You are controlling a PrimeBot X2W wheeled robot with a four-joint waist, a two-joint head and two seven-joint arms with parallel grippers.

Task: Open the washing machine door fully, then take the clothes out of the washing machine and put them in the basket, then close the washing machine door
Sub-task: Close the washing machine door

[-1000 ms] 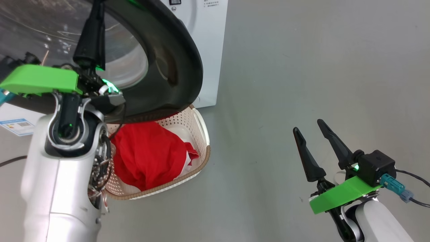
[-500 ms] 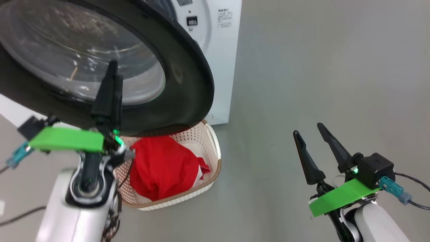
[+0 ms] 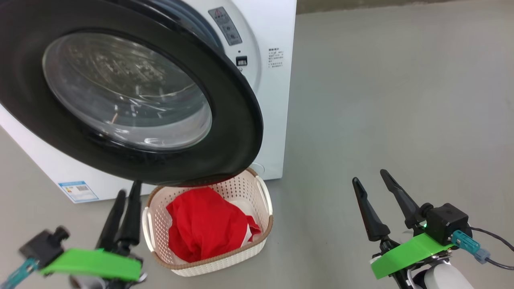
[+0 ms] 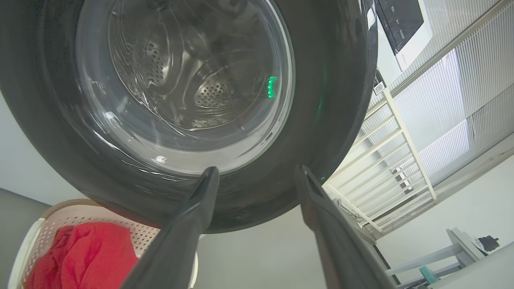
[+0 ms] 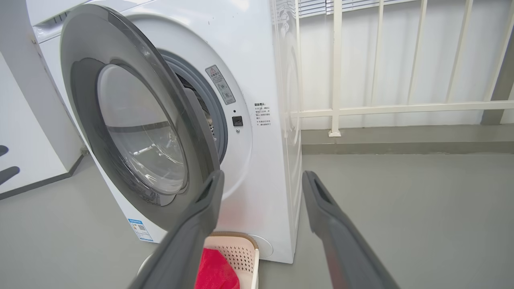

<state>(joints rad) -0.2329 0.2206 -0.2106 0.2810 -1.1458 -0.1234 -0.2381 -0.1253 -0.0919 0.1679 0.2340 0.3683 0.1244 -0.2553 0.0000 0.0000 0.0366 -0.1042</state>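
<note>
Awaiting closure: round black-rimmed glass washing machine door (image 3: pixel 241 132), ajar, upper left. Red fabric clothes (image 3: pixel 200 228) sit in cream perforated basket (image 3: pixel 241 190) beneath. Left tool (image 3: pixel 128 188) and right tool (image 3: pixel 369 176), lower corners: open, empty. Push its rim squarely until latched.

This looks like a plain test room with a laundry corner. A big white washing machine (image 3: pixel 277 100) stands on a bare grey floor (image 3: pixel 401 100), at the left of the head view. A white railing (image 5: pixel 401 108) and a white wall (image 5: pixel 433 60) are at the upper right of the right wrist view.
</note>
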